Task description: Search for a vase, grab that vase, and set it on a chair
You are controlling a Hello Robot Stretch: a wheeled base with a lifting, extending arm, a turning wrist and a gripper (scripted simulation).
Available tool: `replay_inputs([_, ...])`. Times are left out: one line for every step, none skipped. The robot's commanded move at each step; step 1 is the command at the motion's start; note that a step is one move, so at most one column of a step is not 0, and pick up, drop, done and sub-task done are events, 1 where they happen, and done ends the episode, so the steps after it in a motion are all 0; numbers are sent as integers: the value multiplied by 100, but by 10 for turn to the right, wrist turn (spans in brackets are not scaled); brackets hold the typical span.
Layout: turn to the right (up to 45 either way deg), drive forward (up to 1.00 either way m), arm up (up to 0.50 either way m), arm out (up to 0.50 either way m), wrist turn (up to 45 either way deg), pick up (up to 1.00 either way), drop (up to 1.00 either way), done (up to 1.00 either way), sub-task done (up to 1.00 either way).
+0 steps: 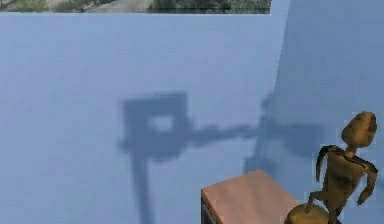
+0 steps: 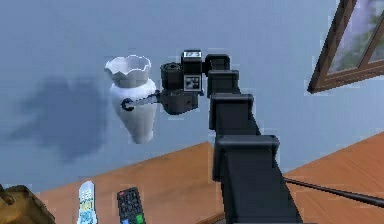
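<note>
Gripper [image 2: 140,101] held the vase [image 2: 130,72]. The vase hung at the finger end, above the table [image 2: 330,170] and clear of it, with bare blue wall behind. Jaws: opening couldn't be told from the pictures. The fingers crossed the vase about mid-body, under the neck. The arm [image 2: 240,140] reached out over the table.

Vase: white, with a wavy flared rim, a narrow neck and a body tapering to a small foot.

Handling, as a judgement:
- It looked ceramic, so stiff and brittle. It won't give under grip and would chip or shatter if knocked or dropped.
- The surface looked glazed, so probably slippery.
- It was hollow, so likely light to moderate in weight.
- Best hold is just under the flare of the rim, at the neck or upper body, where the widening rim stops it sliding down.
- The thin rim lip is a poor place to grip.
- The small foot means it is tippy. It needs to go down upright and gently on a flat seat.

On the table's near side lay a remote [image 2: 129,205] and, just beside it, a small white-blue bottle [image 2: 87,203]. A brown wooden figure [image 1: 345,170] stood at what looked like a table corner.

Grab step looked done; chair step not yet done.
</note>
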Motion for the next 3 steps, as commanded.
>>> replay_inputs([0, 0, 0, 0, -450, 0, 0, 0, 0])
replay_inputs([0, 0, 0, 0, -450, 0, 0, 0, 0])
replay_inputs([0, 0, 0, 0, -60, 0, 0, 0, 0])
